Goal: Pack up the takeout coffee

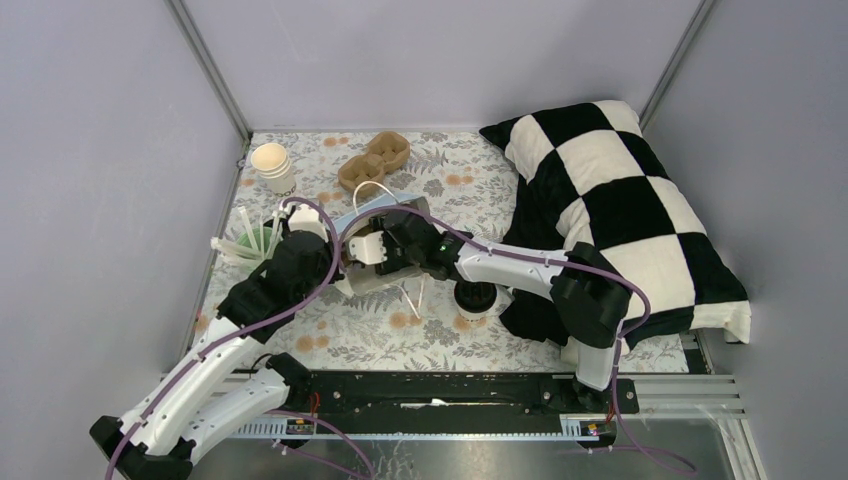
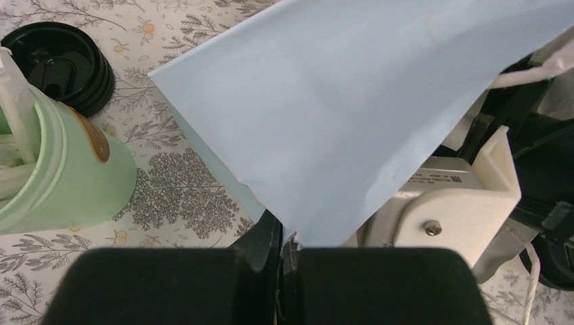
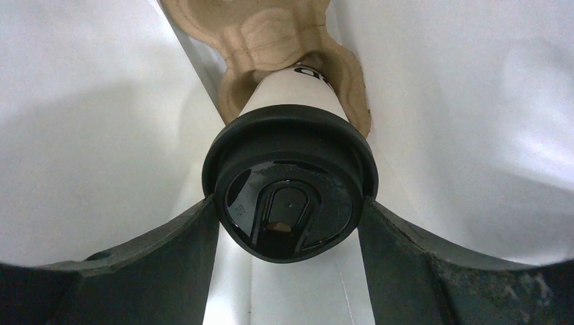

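big checkered pillow (image 1: 620, 190) hogs the right side of the tabletop (image 1: 350, 335), and the blue bag (image 2: 338, 101) stands upright in the middle with the left fingers (image 2: 283, 252) pinched tight on its edge. inside it the right fingers (image 3: 291, 223) clamp one lidded coffee cup (image 3: 292, 91) by its black lid, base sitting in a cardboard carrier (image 3: 257, 34). the other lidded cup (image 1: 478, 298) stands outside, on the tabletop under the right arm.
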`<move>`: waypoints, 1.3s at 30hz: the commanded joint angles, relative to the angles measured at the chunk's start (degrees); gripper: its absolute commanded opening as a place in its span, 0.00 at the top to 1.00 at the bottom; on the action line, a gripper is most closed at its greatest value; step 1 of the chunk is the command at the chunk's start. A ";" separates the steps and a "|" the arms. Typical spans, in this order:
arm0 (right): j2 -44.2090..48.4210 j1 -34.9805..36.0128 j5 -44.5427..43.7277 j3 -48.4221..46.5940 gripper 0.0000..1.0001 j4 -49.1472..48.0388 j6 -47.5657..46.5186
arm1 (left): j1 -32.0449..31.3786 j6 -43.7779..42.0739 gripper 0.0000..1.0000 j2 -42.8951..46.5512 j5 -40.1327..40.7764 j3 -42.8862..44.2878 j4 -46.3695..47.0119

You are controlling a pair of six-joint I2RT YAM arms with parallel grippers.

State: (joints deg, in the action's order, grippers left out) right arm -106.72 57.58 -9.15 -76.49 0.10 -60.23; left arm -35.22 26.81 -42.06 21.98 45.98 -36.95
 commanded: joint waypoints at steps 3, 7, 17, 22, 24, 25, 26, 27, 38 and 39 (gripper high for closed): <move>3.06 0.12 3.45 -3.85 0.63 8.81 3.71 | -0.24 2.84 1.00 -0.53 -6.41 5.27 -2.56; 4.73 1.60 3.17 -3.58 0.63 12.76 4.94 | -0.29 5.66 1.00 -3.17 -7.48 8.41 -6.93; 8.00 3.32 6.16 -5.37 0.63 25.37 9.56 | -0.26 11.60 1.00 -5.04 -14.38 13.81 -12.29; 7.79 3.58 6.52 -6.77 0.63 30.60 12.31 | -0.28 13.29 1.00 -5.90 -15.51 16.33 -16.95; 6.94 3.67 6.93 -7.96 0.64 33.16 13.00 | -0.28 14.04 1.00 -6.67 -15.87 17.24 -18.47; 6.62 3.68 7.28 -8.39 0.64 34.19 13.33 | -0.24 14.44 1.00 -7.33 -15.97 17.64 -19.41; 6.20 3.66 7.25 -8.75 0.64 35.21 13.50 | -0.28 14.98 1.00 -7.81 -15.89 17.97 -20.15; 5.82 3.67 7.04 -8.98 0.64 35.43 13.87 | -0.26 15.29 1.00 -8.39 -15.70 18.28 -20.63; 0.80 1.83 5.65 -11.40 0.65 40.01 17.81 | -0.17 16.87 1.00 -9.92 -10.48 18.61 -22.32; 0.41 1.57 5.61 -11.44 0.65 40.75 18.01 | -0.17 16.81 1.00 -9.96 -9.94 18.60 -22.44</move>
State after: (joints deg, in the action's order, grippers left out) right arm -102.74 60.18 -5.06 -86.89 34.30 -47.03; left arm -35.18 42.28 -51.79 10.63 62.43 -58.67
